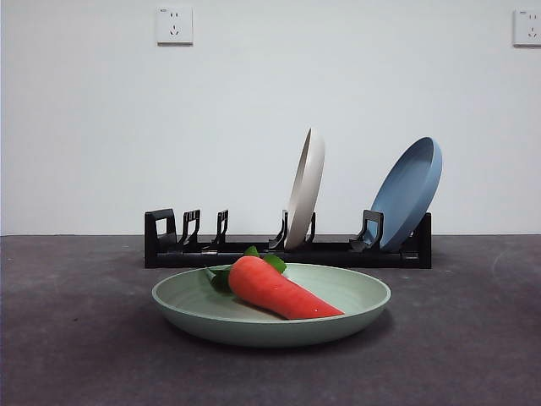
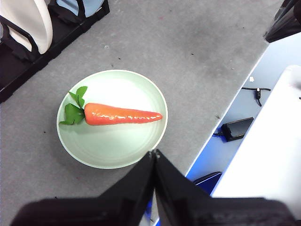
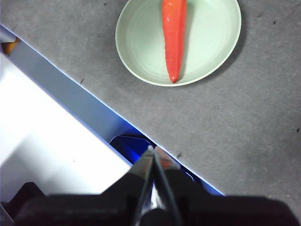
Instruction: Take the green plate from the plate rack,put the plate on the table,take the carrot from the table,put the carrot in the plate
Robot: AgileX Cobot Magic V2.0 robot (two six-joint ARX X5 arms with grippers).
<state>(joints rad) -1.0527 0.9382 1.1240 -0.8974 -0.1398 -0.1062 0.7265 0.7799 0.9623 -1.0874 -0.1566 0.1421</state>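
The green plate (image 1: 270,317) lies flat on the dark grey table (image 1: 76,338), in front of the black plate rack (image 1: 287,251). The carrot (image 1: 279,290) lies in the plate, leaves toward the rack. The plate (image 2: 113,136) and carrot (image 2: 123,114) also show in the left wrist view, and the plate (image 3: 207,52) and carrot (image 3: 174,33) in the right wrist view. My left gripper (image 2: 154,152) is shut and empty, high above the plate's edge. My right gripper (image 3: 152,149) is shut and empty, back over the table's edge.
A cream-white plate (image 1: 305,188) and a blue plate (image 1: 407,191) stand upright in the rack. The table's edge (image 3: 94,94) runs close to the green plate, with floor, cables (image 2: 257,92) and a white surface (image 2: 268,150) beyond. Neither arm shows in the front view.
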